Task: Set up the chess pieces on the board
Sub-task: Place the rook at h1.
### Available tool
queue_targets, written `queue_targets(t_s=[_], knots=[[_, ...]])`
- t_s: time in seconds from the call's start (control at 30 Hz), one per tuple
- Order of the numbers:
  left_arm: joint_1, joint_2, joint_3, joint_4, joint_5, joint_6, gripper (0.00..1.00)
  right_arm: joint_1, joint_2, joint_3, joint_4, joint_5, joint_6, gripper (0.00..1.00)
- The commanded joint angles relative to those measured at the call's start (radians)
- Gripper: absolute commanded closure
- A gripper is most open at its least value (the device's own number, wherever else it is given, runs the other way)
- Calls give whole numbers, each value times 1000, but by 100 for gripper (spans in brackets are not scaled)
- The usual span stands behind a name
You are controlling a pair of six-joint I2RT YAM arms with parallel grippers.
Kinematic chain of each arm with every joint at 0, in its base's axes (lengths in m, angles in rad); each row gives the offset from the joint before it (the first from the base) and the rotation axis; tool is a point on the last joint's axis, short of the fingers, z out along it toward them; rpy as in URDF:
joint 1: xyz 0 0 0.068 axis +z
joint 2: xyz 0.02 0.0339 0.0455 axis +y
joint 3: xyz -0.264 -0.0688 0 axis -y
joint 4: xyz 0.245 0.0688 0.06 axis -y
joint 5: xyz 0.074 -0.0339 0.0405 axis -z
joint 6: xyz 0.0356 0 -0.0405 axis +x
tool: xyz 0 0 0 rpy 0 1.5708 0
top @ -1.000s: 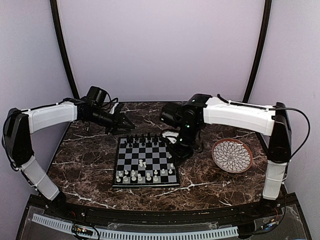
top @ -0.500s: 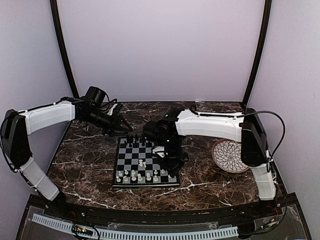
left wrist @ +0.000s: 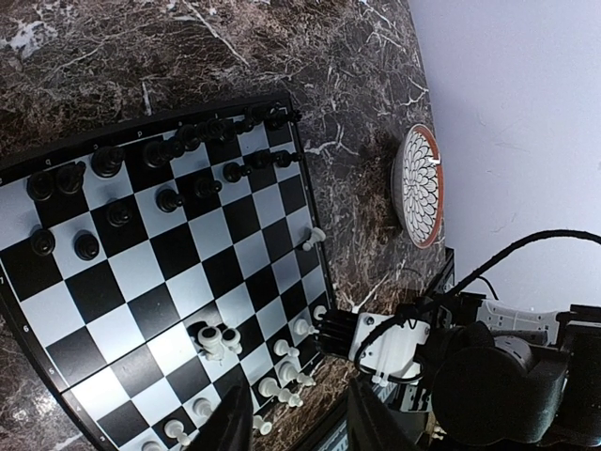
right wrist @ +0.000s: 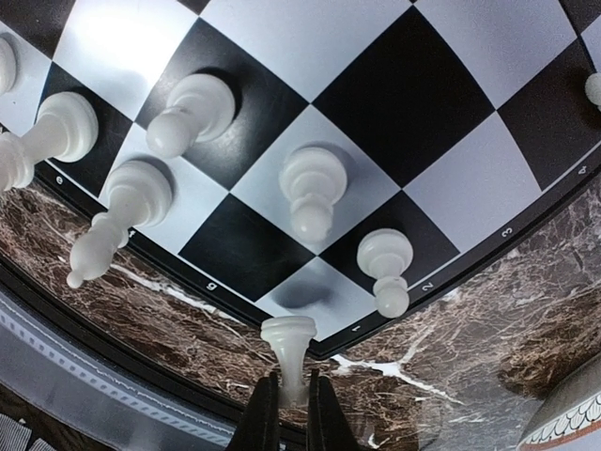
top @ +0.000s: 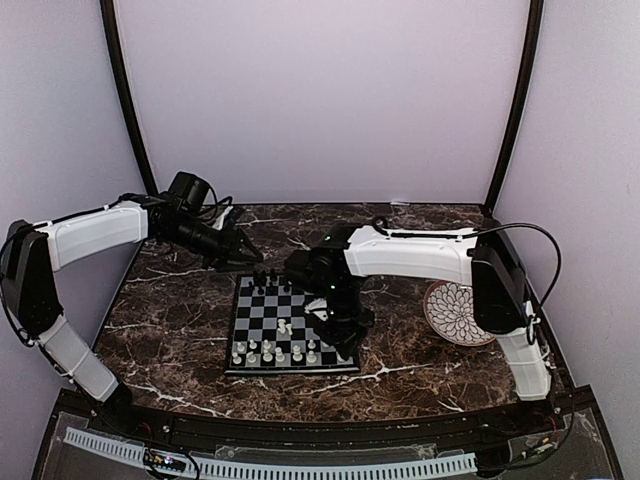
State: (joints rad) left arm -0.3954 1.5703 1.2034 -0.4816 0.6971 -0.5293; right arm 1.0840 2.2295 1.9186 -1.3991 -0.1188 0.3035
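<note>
My right tool (right wrist: 286,402), pinched nearly closed on a cream-white piece (right wrist: 288,340), hangs over the near right corner of the board (right wrist: 413,94), so I judge I'm placing it, and the next move calls for lowering it upright onto the bare square beneath before releasing.

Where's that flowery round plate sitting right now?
In the top view the plate lies on the marble table, right of the board, its right edge hidden by the right arm.
</note>
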Motion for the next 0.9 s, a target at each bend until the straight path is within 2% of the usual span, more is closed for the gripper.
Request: queue_targets(t_s=[0.0,0.37,0.6,0.87], knots=[[7,-46,-16,-24,-1,20,64,0,19,6,-20,13,-3,92],[7,-36,-12,-17,11,11,64,-1,35,-1,-21,32,-2,87],[7,-36,-17,-16,13,8,64,-1,33,7,-19,44,-1,77],[7,-36,-18,-16,16,6,64,-1,30,9,-20,81,1,77]])
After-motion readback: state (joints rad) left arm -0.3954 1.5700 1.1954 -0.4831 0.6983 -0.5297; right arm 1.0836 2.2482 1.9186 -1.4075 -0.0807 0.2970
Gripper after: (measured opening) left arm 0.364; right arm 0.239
